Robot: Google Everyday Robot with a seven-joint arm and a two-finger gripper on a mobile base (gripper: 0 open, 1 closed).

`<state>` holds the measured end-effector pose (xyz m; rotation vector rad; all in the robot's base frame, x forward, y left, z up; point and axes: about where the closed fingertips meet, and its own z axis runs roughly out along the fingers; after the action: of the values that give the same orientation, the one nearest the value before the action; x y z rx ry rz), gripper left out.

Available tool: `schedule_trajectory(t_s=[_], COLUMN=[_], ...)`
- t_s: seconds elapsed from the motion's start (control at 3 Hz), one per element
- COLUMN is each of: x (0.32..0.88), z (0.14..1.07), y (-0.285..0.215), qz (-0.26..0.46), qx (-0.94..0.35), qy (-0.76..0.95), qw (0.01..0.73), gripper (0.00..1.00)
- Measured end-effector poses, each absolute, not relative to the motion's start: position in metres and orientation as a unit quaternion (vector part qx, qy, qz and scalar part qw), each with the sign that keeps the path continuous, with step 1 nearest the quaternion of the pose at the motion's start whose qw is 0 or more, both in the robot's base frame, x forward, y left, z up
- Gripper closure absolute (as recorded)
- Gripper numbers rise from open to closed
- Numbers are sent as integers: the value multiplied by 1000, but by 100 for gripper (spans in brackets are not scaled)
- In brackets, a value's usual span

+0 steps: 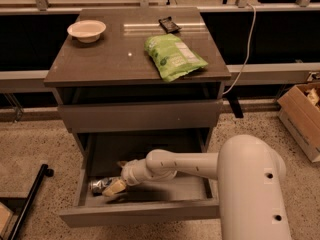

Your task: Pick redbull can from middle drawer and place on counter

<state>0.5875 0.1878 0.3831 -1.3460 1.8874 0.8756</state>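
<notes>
On the table (100, 59), a bowl (86, 30) sits back left, a snack bag (172, 56) front right, a small flat object (169, 24) behind it. Below, in the open middle drawer (150, 211) (left end), the redbull can (98, 185) lies just left of the tool (114, 187).

Dim warm indoor light, glare streaks on the counter (107, 59) — pincer (114, 187) low in the shadowed middle drawer (142, 215).

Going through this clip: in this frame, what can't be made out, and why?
All in the camera view:
- The redbull can: the gripper, inside the middle drawer, covers its right end, so the grasp cannot be judged.
- Small dark object at the back of the counter: too small to identify.
- Cardboard box: cut off by the right edge.
</notes>
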Motion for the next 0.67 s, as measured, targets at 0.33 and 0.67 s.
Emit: schedule_trajectory(t_s=[0.33,0.67], x=[584,578], z=[380,384], y=[192,194], qz=[332,330], qx=[-514,-516], qy=[721,721], qw=[324,324], gripper=[42,65])
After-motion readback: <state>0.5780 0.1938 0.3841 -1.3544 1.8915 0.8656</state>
